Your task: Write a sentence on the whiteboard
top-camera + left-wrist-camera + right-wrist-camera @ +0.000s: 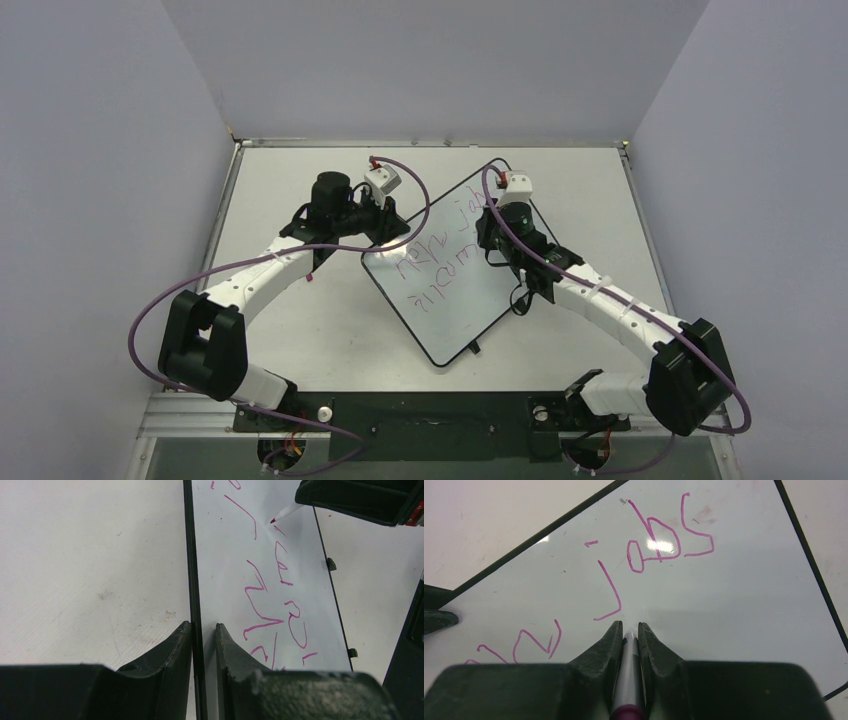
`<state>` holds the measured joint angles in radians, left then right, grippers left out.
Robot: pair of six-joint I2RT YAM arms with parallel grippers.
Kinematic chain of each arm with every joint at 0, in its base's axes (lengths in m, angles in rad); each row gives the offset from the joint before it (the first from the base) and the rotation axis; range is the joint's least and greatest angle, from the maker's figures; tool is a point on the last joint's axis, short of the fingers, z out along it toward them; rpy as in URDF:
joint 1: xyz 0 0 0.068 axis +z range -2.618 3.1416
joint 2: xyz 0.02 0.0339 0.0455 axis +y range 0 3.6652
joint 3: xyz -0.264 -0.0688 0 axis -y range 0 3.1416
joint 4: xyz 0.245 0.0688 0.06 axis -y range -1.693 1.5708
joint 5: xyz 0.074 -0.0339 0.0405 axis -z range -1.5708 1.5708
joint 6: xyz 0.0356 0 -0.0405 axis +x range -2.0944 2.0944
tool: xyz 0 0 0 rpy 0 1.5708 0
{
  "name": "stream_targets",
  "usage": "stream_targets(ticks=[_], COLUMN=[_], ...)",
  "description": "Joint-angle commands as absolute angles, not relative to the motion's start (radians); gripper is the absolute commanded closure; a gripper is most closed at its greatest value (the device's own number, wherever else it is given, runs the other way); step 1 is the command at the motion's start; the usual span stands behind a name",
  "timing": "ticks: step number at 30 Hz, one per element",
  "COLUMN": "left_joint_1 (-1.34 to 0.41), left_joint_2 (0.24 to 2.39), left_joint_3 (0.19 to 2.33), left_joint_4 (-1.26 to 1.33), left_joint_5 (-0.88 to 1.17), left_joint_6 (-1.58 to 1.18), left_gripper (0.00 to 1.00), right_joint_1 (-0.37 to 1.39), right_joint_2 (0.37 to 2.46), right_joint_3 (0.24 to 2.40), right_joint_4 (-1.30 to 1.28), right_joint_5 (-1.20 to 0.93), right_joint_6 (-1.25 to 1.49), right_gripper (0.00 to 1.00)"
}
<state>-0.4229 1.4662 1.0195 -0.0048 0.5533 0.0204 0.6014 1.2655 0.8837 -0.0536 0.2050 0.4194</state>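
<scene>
The whiteboard (455, 300) lies on the desk (300, 340), turned diagonally. The left pincer (203, 626) is clamped on the board's black frame (190, 555), which runs straight ahead between its fingers. The right pincer (630, 625) is closed on a marker (628, 680) above the board. The sentence (659, 540) runs in pink strokes ahead of the right pincer, with "jobs" legible just beyond its fingertips. To the left pincer, the strokes lie ahead and right.

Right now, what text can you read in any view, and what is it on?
"jobs": pink handwriting on the whiteboard, right wrist view.
Word to its left: cut off, unreadable.
Top and left wrist views: writing too small or skewed to read.
No printed labels legible.
</scene>
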Motion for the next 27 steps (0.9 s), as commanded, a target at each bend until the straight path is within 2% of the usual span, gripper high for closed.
stream_targets(ticks=[1,27], left_joint_1=[-0.408,-0.408], left_joint_2=[1.446,1.446], left_joint_3=[1.016,1.017], left_joint_4=[0.025,0.025], left_joint_5=[0.535,0.540], left_joint_6=[0.069,0.066], left_gripper=[1.00,1.00], right_joint_1=[0.591,0.541], right_joint_2=[1.298,1.250], right_joint_3=[0.937,0.894], right_joint_4=[-0.009,-0.009], right_joint_5=[0.189,0.168], right_joint_6=[0.423,0.420], right_gripper=[1.00,1.00])
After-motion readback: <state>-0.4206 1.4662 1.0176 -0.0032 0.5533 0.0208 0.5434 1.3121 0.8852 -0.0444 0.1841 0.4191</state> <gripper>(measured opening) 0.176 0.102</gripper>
